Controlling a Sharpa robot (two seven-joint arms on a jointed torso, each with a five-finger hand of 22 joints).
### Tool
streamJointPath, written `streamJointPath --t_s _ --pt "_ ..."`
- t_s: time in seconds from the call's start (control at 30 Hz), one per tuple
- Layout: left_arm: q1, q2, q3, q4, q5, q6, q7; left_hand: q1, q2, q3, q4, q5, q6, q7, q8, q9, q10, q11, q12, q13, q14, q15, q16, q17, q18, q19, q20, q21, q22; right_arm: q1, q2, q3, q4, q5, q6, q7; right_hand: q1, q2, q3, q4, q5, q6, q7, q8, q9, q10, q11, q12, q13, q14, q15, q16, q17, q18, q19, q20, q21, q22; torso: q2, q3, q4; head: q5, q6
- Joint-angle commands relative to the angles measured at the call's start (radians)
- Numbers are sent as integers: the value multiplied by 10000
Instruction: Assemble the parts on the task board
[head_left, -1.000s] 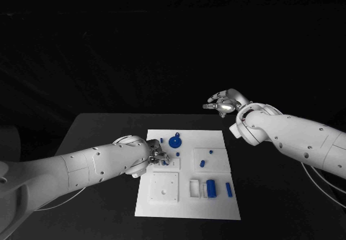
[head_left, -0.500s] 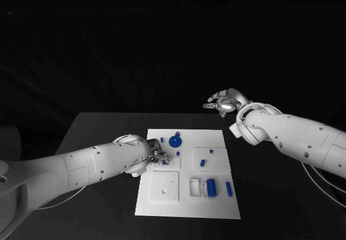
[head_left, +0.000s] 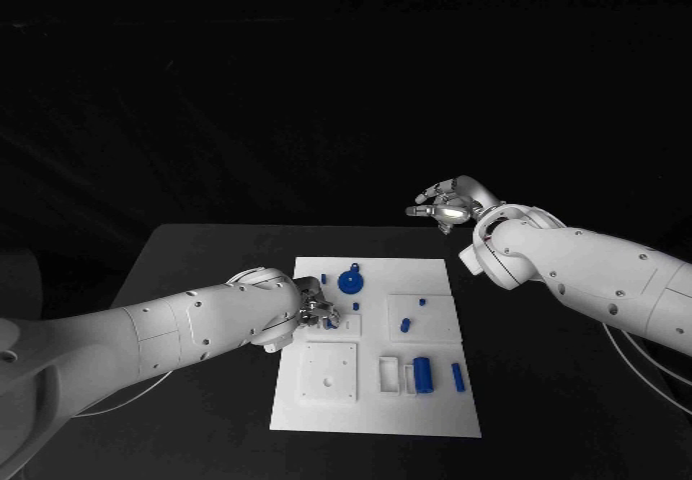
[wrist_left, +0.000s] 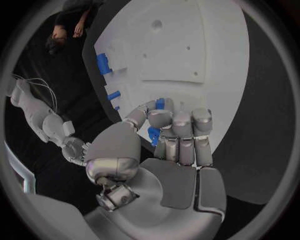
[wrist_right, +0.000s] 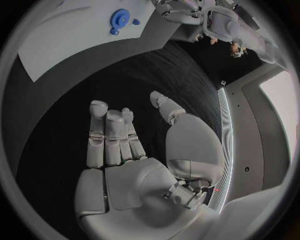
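Observation:
The white task board (head_left: 433, 420) lies in the middle of the black table. My left hand (head_left: 316, 314) hangs low over the board's left edge, fingers curled around a small blue part (wrist_left: 154, 134) pinched against the thumb. On the board lie a round blue disc with a knob (head_left: 351, 284), a short blue peg (head_left: 405, 325), a blue block (head_left: 423, 376) and a blue bar (head_left: 457, 376). My right hand (head_left: 450, 207) is raised beyond the board's far right corner, fingers (wrist_right: 106, 136) apart and holding nothing.
A raised white square plate (head_left: 329, 374) and a white holder (head_left: 389, 375) stand on the near half of the board. Bare black table (head_left: 202, 260) surrounds the board. The right wrist view shows the board (wrist_right: 69, 40) and blue disc (wrist_right: 119, 16) far off.

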Motion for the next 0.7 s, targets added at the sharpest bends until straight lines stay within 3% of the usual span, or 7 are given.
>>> streamJointPath --t_s 0.03,0.57,0.7 --pt "-9 77 -4 -21 38 218 10 122 64 98 -21 57 878 -740 86 28 -406 -321 46 -16 335 -485 43 -16 246 -57 -986 64 159 -4 0 5 18 -18 119 47 -37 97 -52 -21 60 -4 100 37 -11 69 -1 36 -17 -1 -45 -7 -16 449 15 -65 -43 149 -3 5 -6 2 1" --pt "-9 141 -4 -70 -58 363 -3 10 73 79 -6 72 1059 -797 191 111 -407 -374 108 -51 340 -518 94 -27 244 -53 -976 85 143 -4 14 5 -5 -18 120 49 -37 96 -54 -23 64 -3 100 38 -12 65 -1 44 -31 -2 -45 -6 -18 449 16 -65 -46 149 5 14 4 -2 -36" --pt "-8 136 -4 -78 -130 428 -9 -78 66 101 1 418 1196 -857 321 206 -421 -423 163 -93 333 -547 139 -41 247 -67 -967 97 132 -4 13 5 -3 -18 124 47 -37 97 -54 -23 65 -3 100 38 -12 64 -1 46 -34 -2 -45 -6 -19 449 17 -65 -47 150 -2 10 1 2 -37"
